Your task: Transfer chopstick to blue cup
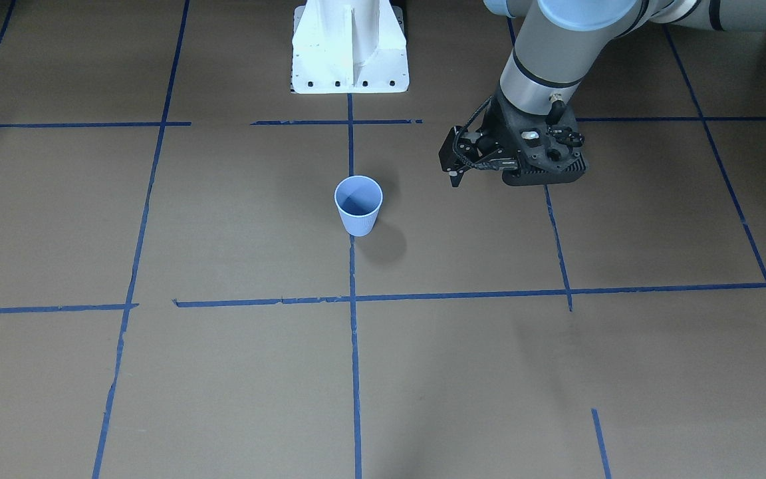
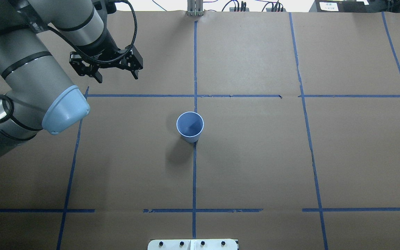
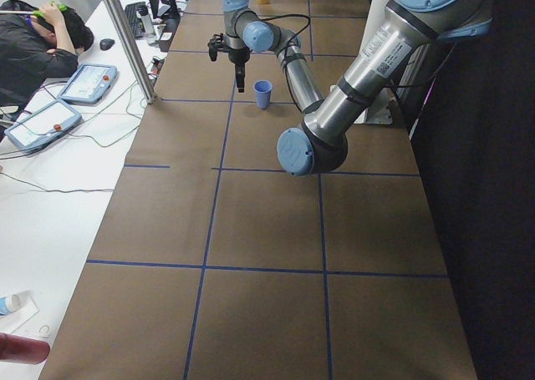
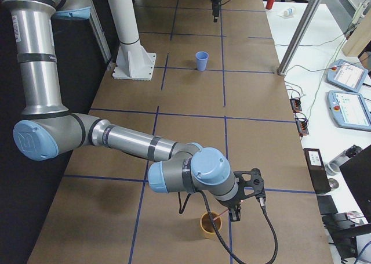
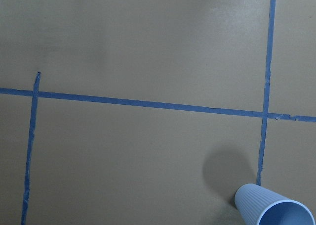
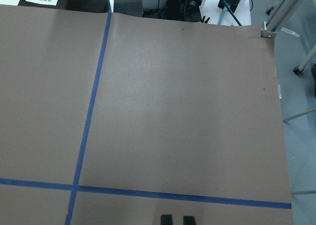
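The blue cup (image 2: 190, 127) stands upright and empty at the table's middle, also showing as the blue cup (image 1: 358, 206) and at the lower right as the blue cup (image 5: 271, 211). My left gripper (image 2: 116, 77) hovers open and empty beyond and to the left of it, apart from it. At the table's right end my right gripper (image 4: 234, 213) hangs over an orange cup (image 4: 208, 226). A thin pink chopstick (image 4: 216, 217) rises from that cup to the fingers. The right wrist view shows the fingertips (image 6: 166, 219) close together with a narrow gap.
The white robot base (image 1: 350, 50) stands at the table's near edge, in front of the blue cup. Blue tape lines (image 2: 194, 173) cross the brown table cover. A person (image 3: 38, 42) sits at a side table with pendants (image 3: 88, 81) beyond the far edge.
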Tool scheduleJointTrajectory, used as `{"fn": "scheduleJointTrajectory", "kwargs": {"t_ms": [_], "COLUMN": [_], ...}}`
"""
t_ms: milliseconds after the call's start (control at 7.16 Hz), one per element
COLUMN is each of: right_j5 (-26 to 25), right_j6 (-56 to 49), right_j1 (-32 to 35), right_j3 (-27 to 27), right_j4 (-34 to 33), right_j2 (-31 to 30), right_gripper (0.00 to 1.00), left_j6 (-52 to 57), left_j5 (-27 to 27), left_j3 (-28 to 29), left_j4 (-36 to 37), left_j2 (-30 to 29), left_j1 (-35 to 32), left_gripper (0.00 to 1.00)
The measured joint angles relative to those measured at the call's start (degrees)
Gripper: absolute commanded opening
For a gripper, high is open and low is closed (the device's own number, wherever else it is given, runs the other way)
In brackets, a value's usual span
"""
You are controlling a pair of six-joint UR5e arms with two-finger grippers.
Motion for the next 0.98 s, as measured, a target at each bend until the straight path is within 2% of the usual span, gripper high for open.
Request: {"fn": "scheduleJointTrajectory", "kwargs": {"t_ms": [140,279,559,699,978], "right_j5": [-0.1,-0.5,-1.6,-2.1,-1.0], "right_j6": [-0.7,-3.0,-7.4,-7.6,0.7], "right_j1": [-0.4,-0.9,-2.9,-5.5,-12.0], "right_j3": [3.7,7.1,9.7,9.9,10.8], "right_j4": [-6.7,-16.7,-37.1,-45.1,-50.9], "right_j2": [1.1,4.1,14.0,19.3,25.6], "right_gripper": [0.0,0.0,0.0,0.0,0.0], "left_j6": [0.0,0.2,0.8,1.5,8.7], "left_j5": [0.0,0.0,0.0,0.2,0.6], "left_j3": [0.0,0.0,0.0,-0.1,-0.7], "left_j4": [0.0,0.0,-0.1,-0.1,0.0], "left_j2": [0.1,0.3,1.1,1.6,4.6], "left_j1": [0.0,0.0,0.0,-0.2,-2.8], "left_gripper": [1.0,1.0,1.0,1.0,1.0]}}
